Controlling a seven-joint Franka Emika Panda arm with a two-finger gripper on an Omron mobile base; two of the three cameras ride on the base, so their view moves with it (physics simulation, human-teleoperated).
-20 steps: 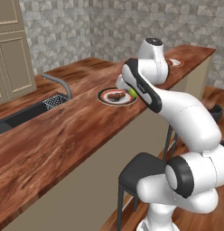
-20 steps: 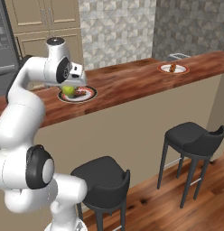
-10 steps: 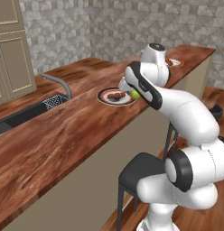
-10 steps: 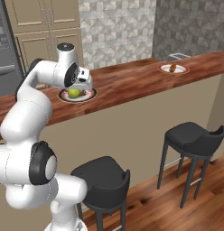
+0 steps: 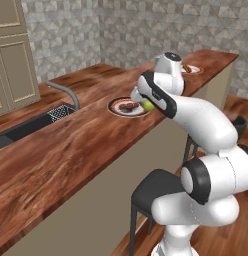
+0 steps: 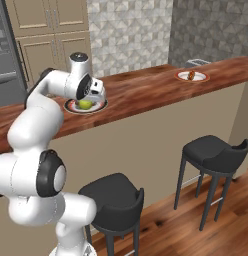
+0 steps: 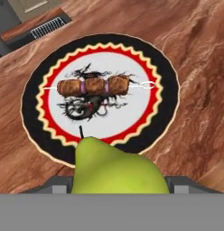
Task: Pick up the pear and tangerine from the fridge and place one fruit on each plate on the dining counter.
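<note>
My gripper point(image 7: 117, 184) is shut on the yellow-green pear point(image 7: 114, 168), which hangs just over the near rim of a plate point(image 7: 168, 92) on the reddish-brown dining counter point(image 5: 86, 150). A brown roll-shaped item point(image 7: 93, 85) lies across that plate's pale centre. From the base views the pear point(image 5: 148, 105) point(image 6: 85, 104) sits at the edge of the same plate point(image 5: 116, 106) point(image 6: 71, 106), under the gripper point(image 5: 147, 104) point(image 6: 86, 102). A second plate point(image 5: 192, 69) point(image 6: 192, 76) stands further along the counter. The grey fridge point(image 6: 2, 55) is at the far left. The tangerine is out of view.
A sink point(image 5: 41, 122) with a curved tap point(image 5: 63, 92) is set in the lower worktop behind the counter. Two dark stools point(image 6: 113, 200) point(image 6: 212, 150) stand in front of the beige base. Beige cupboards point(image 6: 51, 35) line the back wall.
The arm has shifted and lowered the pear slightly over the near plate's rim. Nothing else has moved.
</note>
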